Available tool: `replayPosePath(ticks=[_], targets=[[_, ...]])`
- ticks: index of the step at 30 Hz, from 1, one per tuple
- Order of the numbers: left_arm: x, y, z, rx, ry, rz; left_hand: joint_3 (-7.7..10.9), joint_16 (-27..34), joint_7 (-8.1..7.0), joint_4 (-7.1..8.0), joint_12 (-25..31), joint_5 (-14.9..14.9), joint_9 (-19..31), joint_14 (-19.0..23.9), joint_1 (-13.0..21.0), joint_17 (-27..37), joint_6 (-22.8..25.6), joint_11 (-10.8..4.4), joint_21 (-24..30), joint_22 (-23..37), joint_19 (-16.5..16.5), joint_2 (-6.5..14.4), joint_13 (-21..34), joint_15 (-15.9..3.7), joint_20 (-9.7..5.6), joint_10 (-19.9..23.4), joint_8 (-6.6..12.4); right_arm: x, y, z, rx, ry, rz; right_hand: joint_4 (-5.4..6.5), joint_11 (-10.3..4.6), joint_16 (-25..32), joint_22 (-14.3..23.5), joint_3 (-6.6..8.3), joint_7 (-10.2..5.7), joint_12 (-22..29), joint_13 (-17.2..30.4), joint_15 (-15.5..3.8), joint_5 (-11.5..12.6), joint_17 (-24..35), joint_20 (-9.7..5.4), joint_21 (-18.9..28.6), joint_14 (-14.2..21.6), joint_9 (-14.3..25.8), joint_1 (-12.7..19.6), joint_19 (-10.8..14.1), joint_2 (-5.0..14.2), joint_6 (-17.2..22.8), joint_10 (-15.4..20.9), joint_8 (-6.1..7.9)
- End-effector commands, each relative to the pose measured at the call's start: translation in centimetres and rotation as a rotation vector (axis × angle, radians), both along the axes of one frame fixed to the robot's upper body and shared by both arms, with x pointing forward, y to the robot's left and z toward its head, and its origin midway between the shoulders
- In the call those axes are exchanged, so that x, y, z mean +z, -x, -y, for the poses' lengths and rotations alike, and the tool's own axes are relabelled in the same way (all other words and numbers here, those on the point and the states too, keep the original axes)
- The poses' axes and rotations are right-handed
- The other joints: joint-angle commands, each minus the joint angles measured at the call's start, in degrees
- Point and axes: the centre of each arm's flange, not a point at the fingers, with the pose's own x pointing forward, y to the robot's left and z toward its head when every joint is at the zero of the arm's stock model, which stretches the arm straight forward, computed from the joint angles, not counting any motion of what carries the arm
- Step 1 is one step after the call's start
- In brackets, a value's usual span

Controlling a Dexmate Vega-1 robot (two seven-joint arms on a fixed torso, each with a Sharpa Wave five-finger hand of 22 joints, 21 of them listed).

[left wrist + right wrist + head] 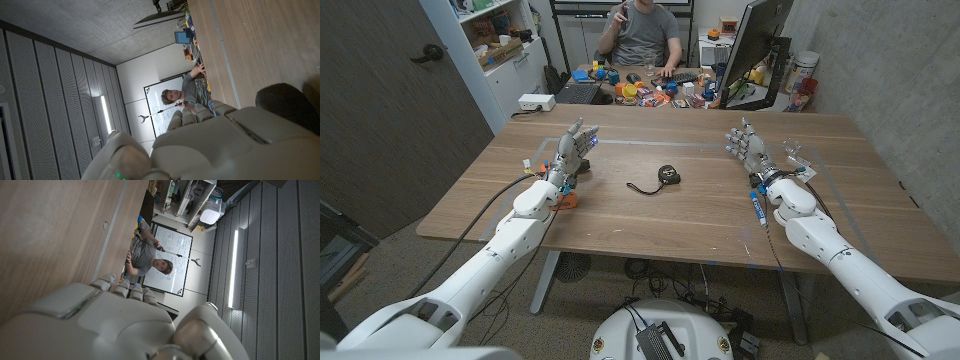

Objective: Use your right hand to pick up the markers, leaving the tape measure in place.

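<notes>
Wooden bench carries a tape measure mid-bench; a marker lies beside the right robot hand; left robot hand far left, both spread, empty.

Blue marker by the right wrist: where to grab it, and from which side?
Take the blue marker mid-barrel, coming from above. It lies flat on the table, its length running toward and away from the robot, so fingers should close across it. The right hand is ahead of it and likely must pull back first.
</notes>
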Motion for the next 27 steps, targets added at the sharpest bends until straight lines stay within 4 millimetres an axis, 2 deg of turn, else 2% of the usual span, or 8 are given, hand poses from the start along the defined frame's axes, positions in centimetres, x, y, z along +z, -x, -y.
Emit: replayPosePath(ticks=[1, 8, 11, 14, 16, 19, 21, 27], targets=[[0.2, 0.0, -0.2, -0.003, -0.004, -0.005, 0.33, 0.35, -0.06, -0.02, 0.44, 0.21, 0.23, 0.40, 0.60, 0.12, 0.51, 0.06, 0.25, 0.27, 0.49, 0.08, 0.07, -3.91, -4.35, 0.43, 0.20, -0.1, 0.4, 0.2, -0.011, 0.012, -0.001, -0.01, 0.00, 0.39, 0.21, 0.48, 0.54, 0.23, 0.15, 0.09, 0.24, 0.26, 0.00, 0.09, 0.50, 0.28, 0.53, 0.39, 0.09, 0.02, 0.30, 0.28], [0.1, 0.0, -0.2, -0.011, 0.001, -0.004, 0.33, 0.35, -0.06, -0.02, 0.44, 0.21, 0.23, 0.40, 0.60, 0.12, 0.51, 0.06, 0.25, 0.27, 0.49, 0.08, 0.07, -3.91, -4.35, 0.43, 0.20, 0.3, 2.1, 0.4, -0.021, 0.050, 0.026, -0.13, -0.05, 0.26, 0.22, 0.55, 0.70, 0.15, 0.16, 0.30, 0.23, 0.25, 0.16, -0.13, 0.18, 0.28, 0.71, 0.35, 0.21, -0.19, 0.20, 0.20], [0.1, 0.0, -0.1, -0.017, -0.003, -0.002, 0.33, 0.35, -0.06, -0.02, 0.44, 0.21, 0.23, 0.40, 0.60, 0.12, 0.51, 0.06, 0.25, 0.27, 0.49, 0.08, 0.07, -3.91, -4.35, 0.43, 0.20, 0.4, 3.0, 0.5, -0.049, 0.081, 0.035, -1.72, -0.15, 0.43, 0.23, 1.16, 0.90, -0.04, 0.21, 3.08, 0.48, 0.16, 3.59, 0.04, 0.88, 0.29, 2.97, 2.65, 0.00, -0.78, -0.08, 0.21], [0.2, 0.3, 0.1, -0.025, -0.012, 0.004, 0.33, 0.35, -0.06, -0.02, 0.44, 0.21, 0.23, 0.40, 0.60, 0.12, 0.51, 0.06, 0.25, 0.27, 0.49, 0.08, 0.07, -3.91, -4.35, 0.43, 0.20, 0.7, 5.3, 0.7, -0.135, 0.164, 0.057, -2.52, -0.19, 0.96, 0.28, 1.39, 1.27, 0.01, 0.25, 2.59, 0.54, 0.16, 3.85, 0.37, 2.62, 0.29, 4.06, 4.38, -0.18, -0.94, 0.13, 0.27], [0.3, 0.3, 0.1, -0.026, -0.012, 0.005, 0.33, 0.35, -0.06, -0.02, 0.44, 0.21, 0.23, 0.40, 0.60, 0.12, 0.51, 0.06, 0.25, 0.27, 0.49, 0.08, 0.07, -3.91, -4.35, 0.43, 0.20, 0.8, 5.8, 0.8, -0.152, 0.182, 0.057, -3.03, 1.04, 0.97, 0.30, 1.59, 1.43, -0.26, 0.25, 2.44, 0.55, 0.16, 3.88, 0.36, 2.97, 0.30, 4.78, 4.80, -0.22, -0.96, -0.47, 0.34], [0.3, 0.3, 0.3, -0.035, -0.018, 0.007, 0.33, 0.35, -0.06, -0.02, 0.44, 0.21, 0.23, 0.40, 0.60, 0.12, 0.51, 0.06, 0.25, 0.27, 0.49, 0.08, 0.07, -3.91, -4.35, 0.43, 0.20, 0.6, 8.4, 0.8, -0.219, 0.248, 0.063, -4.23, 1.75, 1.03, 0.28, 2.01, 1.50, -0.70, 0.20, 4.58, 0.56, 0.13, 5.78, 0.60, 4.05, 0.30, 6.45, 6.74, -0.29, -0.99, -1.32, 0.43], [0.4, 0.3, 0.4, -0.041, -0.021, 0.011, 0.33, 0.35, -0.06, -0.02, 0.44, 0.21, 0.23, 0.40, 0.60, 0.12, 0.51, 0.06, 0.25, 0.27, 0.49, 0.08, 0.07, -3.91, -4.35, 0.43, 0.20, 0.4, 9.9, 0.8, -0.264, 0.290, 0.060, -4.78, 1.77, 1.04, 0.28, 2.21, 1.45, -0.73, 0.15, 5.03, 0.55, 0.12, 7.19, 0.93, 4.70, 0.31, 7.24, 8.46, -0.19, -1.03, -1.19, 0.43], [0.3, 0.0, 1.0, -0.060, -0.027, 0.013, 0.33, 0.35, -0.06, -0.02, 0.44, 0.21, 0.23, 0.40, 0.60, 0.12, 0.51, 0.06, 0.25, 0.27, 0.49, 0.08, 0.07, -3.91, -4.35, 0.43, 0.20, -0.4, 13.8, 1.3, -0.432, 0.435, -0.002, -5.82, 2.74, 1.36, 0.24, 2.86, 2.13, -0.33, 0.09, 5.26, 0.49, 0.12, 7.98, 1.58, 6.78, 0.32, 9.00, 12.06, 0.52, -0.52, 0.27, 0.61]])
